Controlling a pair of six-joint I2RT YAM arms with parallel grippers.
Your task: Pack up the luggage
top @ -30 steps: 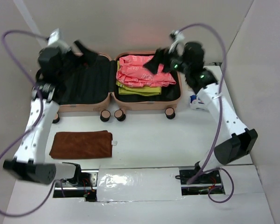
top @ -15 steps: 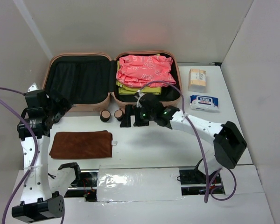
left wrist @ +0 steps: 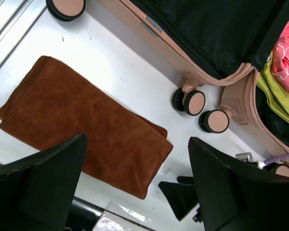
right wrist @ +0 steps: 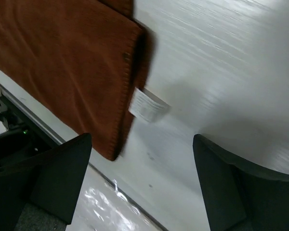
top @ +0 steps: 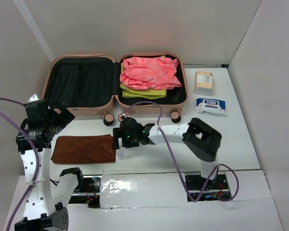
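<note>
The luggage [top: 86, 111] lies open at the back of the table, peach-pink with black lining. Its left half is bare; its right half holds a pink patterned bag [top: 149, 72] on a yellow-green cloth [top: 142, 93]. A folded brown towel [top: 84, 148] lies flat in front of it. My right gripper [top: 117, 139] is low at the towel's right edge, open, with the towel's corner [right wrist: 62, 62] and white tag [right wrist: 147, 106] just ahead of its fingers. My left gripper [top: 62, 118] hovers open above the towel's [left wrist: 82, 130] left end, holding nothing.
A tan box [top: 203, 82] and a blue-and-white wipes pack [top: 210, 105] lie to the right of the luggage. The luggage's wheels [left wrist: 195, 102] stick out towards the towel. A shiny foil strip [top: 142, 185] runs along the near edge between the arm bases.
My right arm has swung from over the luggage's packed half down and left to the towel's right edge. My left arm has come off the luggage's left half to above the towel.
</note>
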